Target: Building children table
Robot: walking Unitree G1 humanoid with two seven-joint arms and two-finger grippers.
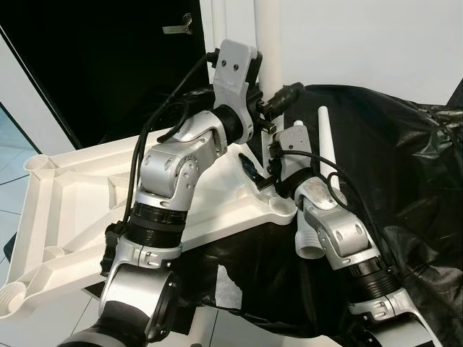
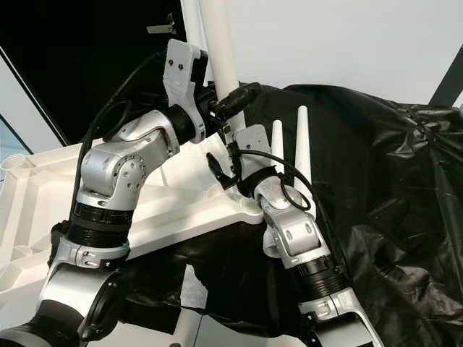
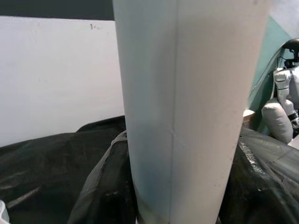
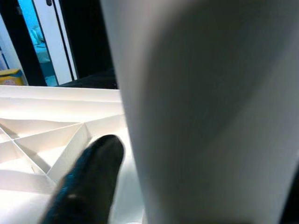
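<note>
Both grippers on upright leg (image 2: 221,58): left gripper (image 1: 271,105) high, right gripper (image 1: 262,170) low at tabletop (image 1: 79,195) corner socket; clamped or not, cannot tell. Next, judging: push leg home, keep vertical.

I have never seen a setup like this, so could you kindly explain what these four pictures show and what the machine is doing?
This is a humanoid robot with two silver arms. The two wide pictures come from its head, looking down. The two close-ups come from cameras on its wrists. An upside-down white plastic tabletop lies partly on a black sheet. A white table leg stands upright at the tabletop's near right corner. The left gripper reaches to the leg higher up, the right gripper near its base; whether their fingers are closed cannot be seen. Two loose white legs lie on the sheet.
</note>
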